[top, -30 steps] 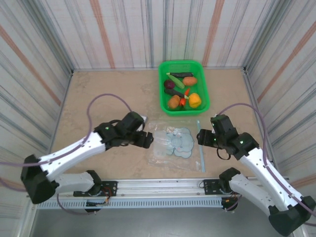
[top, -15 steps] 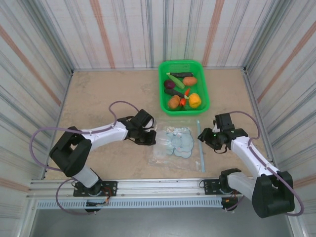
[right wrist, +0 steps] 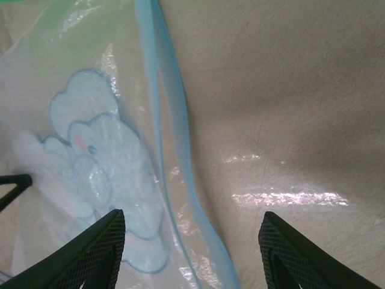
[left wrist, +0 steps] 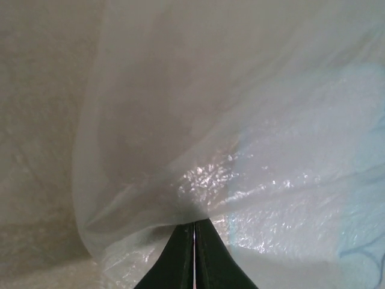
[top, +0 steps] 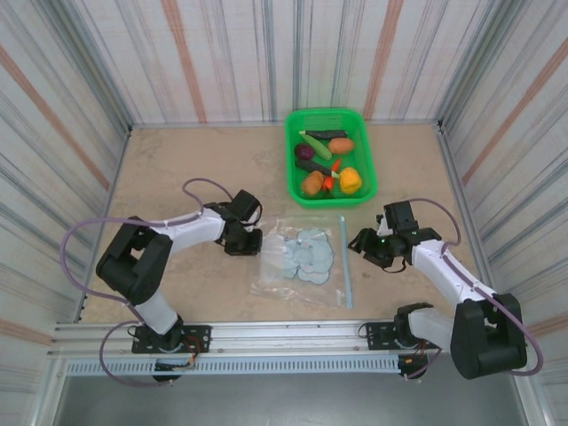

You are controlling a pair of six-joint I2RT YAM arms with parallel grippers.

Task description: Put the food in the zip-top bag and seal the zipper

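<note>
Pinching the left edge of the flat zip-top bag (top: pixel 302 264) in the middle, the left gripper (left wrist: pixel 194 233) is closed tight, the right gripper (top: pixel 359 242) hangs spread apart, holding nothing, just right of the zipper (top: pixel 345 264), and all the food (top: pixel 325 165) sits in the far green basket (top: pixel 292 190), nothing packed yet.

Beige table (top: pixel 177 169) bears zip-top bag (top: pixel 302 262) and green basket (top: pixel 289 164).

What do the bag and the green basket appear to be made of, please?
The bag looks like thin, soft, clear plastic film: glossy, wrinkled, the table showing through, with a pale blue strip along one edge. The basket seems rigid moulded plastic: uniform bright green, slightly shiny rim.
</note>
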